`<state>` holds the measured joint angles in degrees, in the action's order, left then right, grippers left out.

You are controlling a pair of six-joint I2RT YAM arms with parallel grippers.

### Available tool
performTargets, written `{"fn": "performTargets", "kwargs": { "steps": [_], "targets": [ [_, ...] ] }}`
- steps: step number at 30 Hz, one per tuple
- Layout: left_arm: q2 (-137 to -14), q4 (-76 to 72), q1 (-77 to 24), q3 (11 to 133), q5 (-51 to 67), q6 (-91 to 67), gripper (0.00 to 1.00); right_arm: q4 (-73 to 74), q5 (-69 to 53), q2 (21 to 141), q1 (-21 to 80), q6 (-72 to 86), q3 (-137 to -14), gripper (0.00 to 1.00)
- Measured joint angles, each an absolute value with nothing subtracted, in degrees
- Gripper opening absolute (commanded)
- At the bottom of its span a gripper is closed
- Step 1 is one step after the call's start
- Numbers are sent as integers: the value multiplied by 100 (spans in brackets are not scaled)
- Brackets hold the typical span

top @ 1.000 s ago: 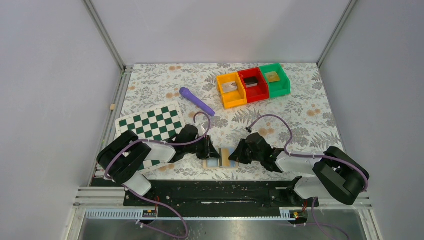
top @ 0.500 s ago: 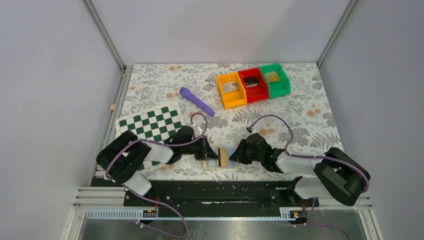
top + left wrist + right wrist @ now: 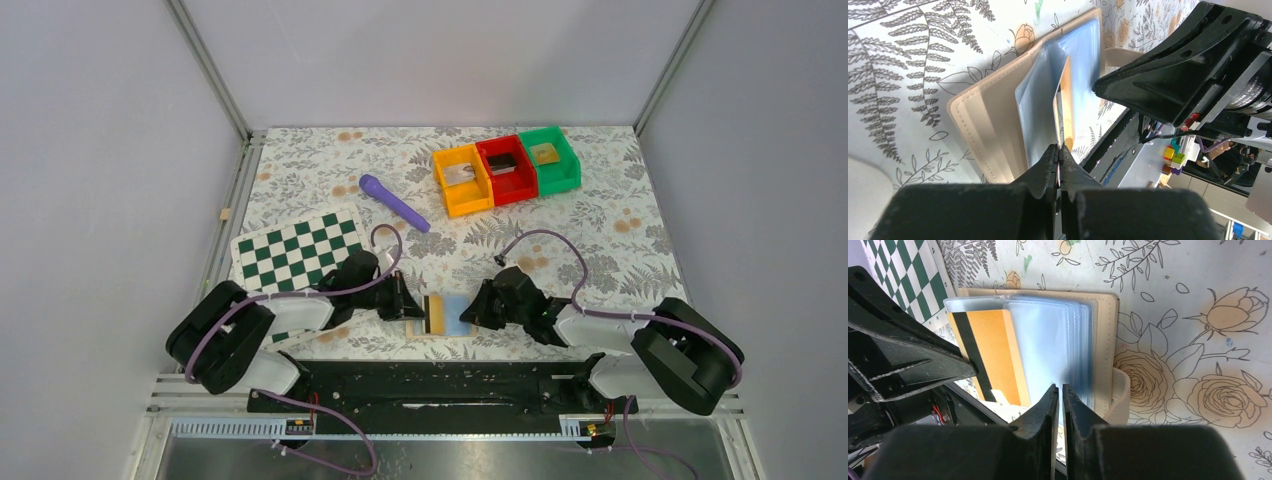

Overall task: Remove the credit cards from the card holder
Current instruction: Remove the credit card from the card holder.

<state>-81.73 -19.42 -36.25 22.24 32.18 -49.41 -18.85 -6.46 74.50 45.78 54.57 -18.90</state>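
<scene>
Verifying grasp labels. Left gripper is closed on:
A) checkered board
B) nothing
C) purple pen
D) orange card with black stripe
D: in the left wrist view the left gripper pinches the edge of the orange card, which sticks out of the card holder and its clear sleeves.

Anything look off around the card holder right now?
Nothing damaged or spilled. Only oddity: an orange card sticks partway out of the card holder's clear sleeve, because the left gripper is shut on its edge.
</scene>
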Motion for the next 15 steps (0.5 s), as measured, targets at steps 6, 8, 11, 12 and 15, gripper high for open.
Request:
{"fn": "performTargets", "kwargs": {
  "steps": [6,8,11,12,15],
  "targets": [
    [-7793,-1437,-3621,2239,3116,-4821,0,-1518,-572,7161,4578,5203,-1900,23],
    [-7695,-1216,-3621,2250,3074,-4825,0,-1197,-482,6958,4578,4987,-1962,27],
    [-7599,-908,-3621,2300,3009,-4821,0,-829,-366,6606,4578,4584,-2086,31],
    [-7546,-797,-3618,2329,2987,-4825,0,-779,-362,6464,4578,4407,-2123,32],
    [-7428,-563,-3616,2405,2950,-4823,0,-784,-360,6003,4578,3903,-2174,33]
  ]
}}
